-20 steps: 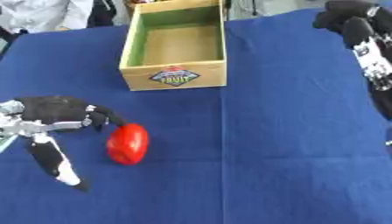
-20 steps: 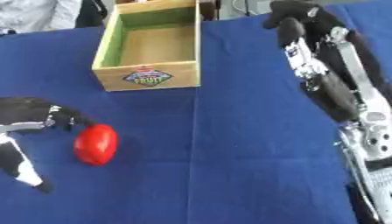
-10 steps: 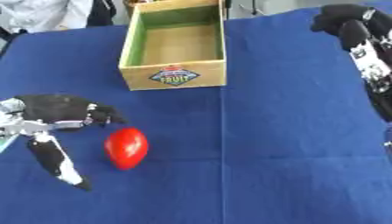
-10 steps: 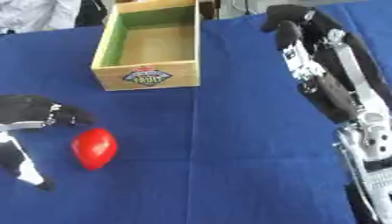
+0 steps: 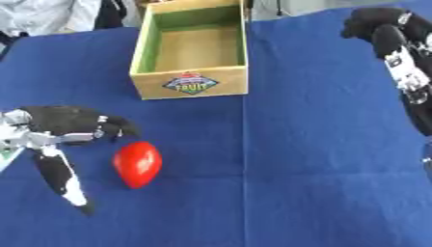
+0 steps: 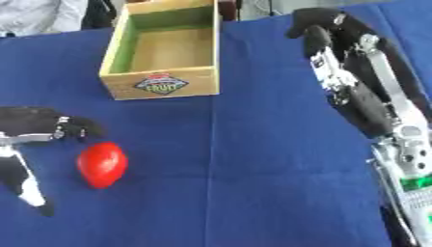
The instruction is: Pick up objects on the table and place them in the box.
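Here a red, egg-shaped object (image 5: 137, 164), smooth and slightly glossy, is seen lying on its side on the blue tablecloth (image 5: 295, 169), at the near left, with its long axis running near to far and a little tilted. It is judged to be a toy fruit or vegetable: light, rigid rather than soft, unlikely to break if dropped, but smooth enough to slip and rounded enough to roll if nudged from one side. A hold across the thick middle is suggested, with the thumb on one flank and the fingers on the other, since the tapered ends would offer little to grip.

Just to its left the left hand (image 5: 63, 128) is found, not touching it so far as can be seen. Its fingers are curled at the far side of the object, while the thumb (image 5: 60, 179) is stretched out toward the near edge; nothing is held.

The wooden box (image 5: 192, 84), green inside and carrying a fruit label on its near wall, is set well beyond the object, at the far centre, and appears empty.

The right hand (image 6: 325, 36) is raised at the far right, well apart from everything, with its fingers curled around nothing.
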Controlling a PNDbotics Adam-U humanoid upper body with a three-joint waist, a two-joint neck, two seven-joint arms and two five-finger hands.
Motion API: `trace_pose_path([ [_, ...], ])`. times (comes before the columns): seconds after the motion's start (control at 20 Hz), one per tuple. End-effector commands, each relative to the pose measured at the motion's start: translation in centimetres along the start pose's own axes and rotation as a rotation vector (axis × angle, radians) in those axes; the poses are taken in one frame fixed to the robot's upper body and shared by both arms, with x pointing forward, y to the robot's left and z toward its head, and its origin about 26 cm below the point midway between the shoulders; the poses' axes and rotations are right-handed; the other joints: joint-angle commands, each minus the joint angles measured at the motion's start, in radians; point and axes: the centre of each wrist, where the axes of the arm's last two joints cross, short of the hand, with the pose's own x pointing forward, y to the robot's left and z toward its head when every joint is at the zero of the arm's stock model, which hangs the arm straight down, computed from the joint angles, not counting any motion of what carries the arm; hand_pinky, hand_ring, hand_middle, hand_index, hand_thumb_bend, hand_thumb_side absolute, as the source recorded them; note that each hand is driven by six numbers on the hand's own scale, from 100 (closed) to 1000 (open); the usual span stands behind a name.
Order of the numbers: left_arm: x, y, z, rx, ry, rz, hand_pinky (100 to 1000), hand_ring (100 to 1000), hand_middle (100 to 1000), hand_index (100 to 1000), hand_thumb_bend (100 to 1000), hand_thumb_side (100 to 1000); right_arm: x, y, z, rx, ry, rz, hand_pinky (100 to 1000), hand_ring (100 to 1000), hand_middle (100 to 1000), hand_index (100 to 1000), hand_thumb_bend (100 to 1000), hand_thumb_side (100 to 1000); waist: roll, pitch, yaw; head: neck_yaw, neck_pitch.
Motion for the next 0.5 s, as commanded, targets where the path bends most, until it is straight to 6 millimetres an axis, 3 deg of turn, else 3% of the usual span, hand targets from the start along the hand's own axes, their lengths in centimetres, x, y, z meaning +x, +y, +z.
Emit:
trace_pose_path([
  [0.05,-0.31,0.64,0.24,-0.078,-0.070,-0.080,569,726,930,1000,921,474,0.68,-0.13,-0.27,0.002,-0.031,-0.005,939,873,664,820,100,755,-0.002,-0.017,-0.001,0.002,-0.012],
  [0.5,-0.26,0.43,-0.68,-0.081,-0.134,-0.081,546,714,912,1000,972,454,0.63,-0.16,-0.19,0.001,-0.025,-0.004,940,873,663,815,100,748,-0.001,-0.012,-0.002,0.002,-0.014],
])
